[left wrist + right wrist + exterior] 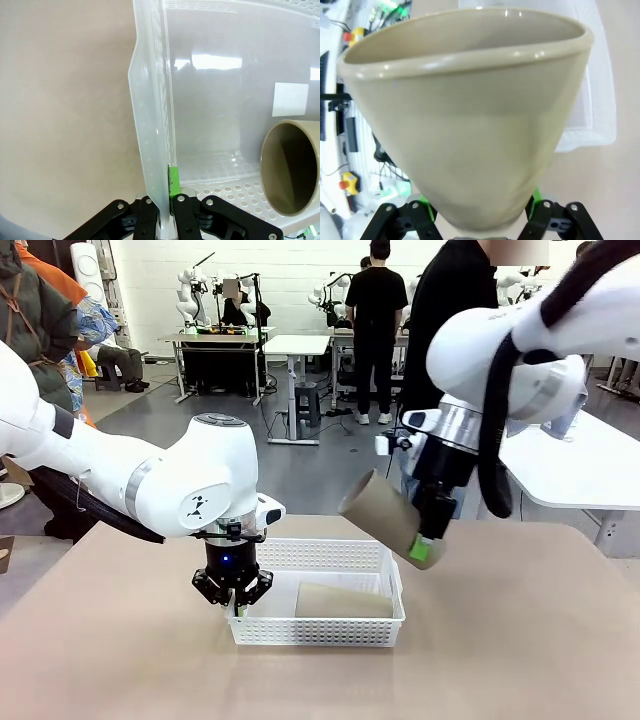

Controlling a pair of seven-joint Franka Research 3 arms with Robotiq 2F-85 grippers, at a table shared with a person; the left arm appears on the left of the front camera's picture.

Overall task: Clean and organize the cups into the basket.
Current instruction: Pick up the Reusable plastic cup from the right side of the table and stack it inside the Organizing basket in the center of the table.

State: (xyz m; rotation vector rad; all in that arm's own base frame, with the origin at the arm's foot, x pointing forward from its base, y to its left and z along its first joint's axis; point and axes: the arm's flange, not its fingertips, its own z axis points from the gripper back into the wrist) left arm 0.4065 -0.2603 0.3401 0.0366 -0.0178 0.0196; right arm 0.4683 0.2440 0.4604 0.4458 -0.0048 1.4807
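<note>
Found basket (320, 632) sitting on worktop (520, 640). Logged one tan cup (345, 600) lying on its side inside basket, toward right end, mouth facing basket's left wall. Logged second tan cup (385, 512) aloft over basket's right rear corner, tilted, gripped at narrow base by right fingers (421, 550). Found left fingers (173, 181) clamped on basket's left wall, one either side.

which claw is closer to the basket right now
Left. The left claw is shut on the basket's left wall, touching it. The right claw holds a tan cup tilted in the air, above and clear of the basket's right end.
</note>
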